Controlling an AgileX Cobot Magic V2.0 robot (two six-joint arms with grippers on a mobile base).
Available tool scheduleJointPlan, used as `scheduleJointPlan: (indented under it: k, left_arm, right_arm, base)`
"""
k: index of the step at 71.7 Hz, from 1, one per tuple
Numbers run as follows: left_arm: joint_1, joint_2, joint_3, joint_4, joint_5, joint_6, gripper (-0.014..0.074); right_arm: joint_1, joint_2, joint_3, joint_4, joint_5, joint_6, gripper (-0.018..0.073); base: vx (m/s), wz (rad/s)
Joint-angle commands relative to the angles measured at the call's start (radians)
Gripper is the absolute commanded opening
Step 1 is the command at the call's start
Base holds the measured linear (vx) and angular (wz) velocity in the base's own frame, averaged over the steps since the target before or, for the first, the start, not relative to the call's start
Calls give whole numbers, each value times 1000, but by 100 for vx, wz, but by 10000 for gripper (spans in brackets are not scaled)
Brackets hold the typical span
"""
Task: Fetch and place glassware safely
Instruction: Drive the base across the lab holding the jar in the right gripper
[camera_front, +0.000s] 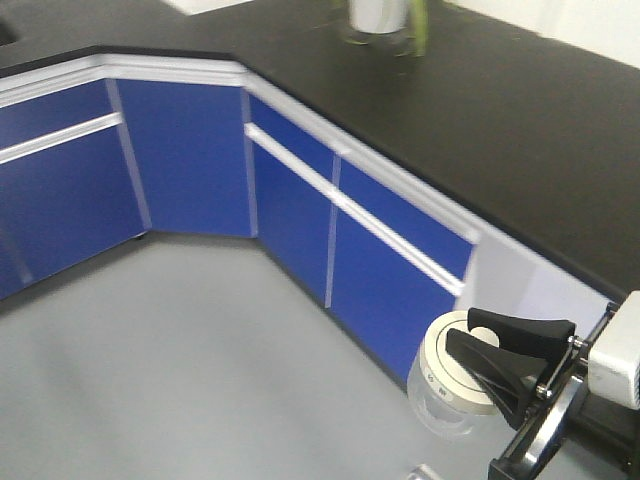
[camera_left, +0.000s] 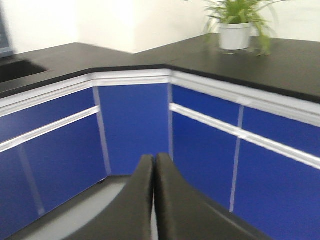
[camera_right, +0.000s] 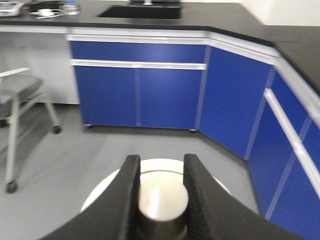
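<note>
While my right pincer (camera_right: 161, 167) clamps two matte black fingers (camera_right: 127, 190) on the round knob (camera_right: 161, 215) of its cream lid (camera_front: 445, 350), the one squat clear glass jar (camera_front: 440, 410) hangs above smooth grey floor (camera_front: 200, 360). My left pincer (camera_left: 154, 200) is pressed closed, empty. Beyond: glossy blue cabinet fronts (camera_left: 135, 125), black countertop (camera_left: 280, 65), one potted plant (camera_left: 235, 30).
</note>
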Motion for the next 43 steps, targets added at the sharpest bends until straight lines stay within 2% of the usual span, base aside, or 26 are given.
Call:
scheduleJointPlan:
  k: [1,43]
  left_arm:
    - [-5,10,-27,-8,-73,-2,-7]
    - [-5,10,-27,-8,-73,-2,-7]
  right_arm:
    - [1,-6,-33,36,-53,-8,-3]
    - [1,-6,-33,36,-52,-8,-3]
  base:
    - [34,-75]
    - [27,-79]
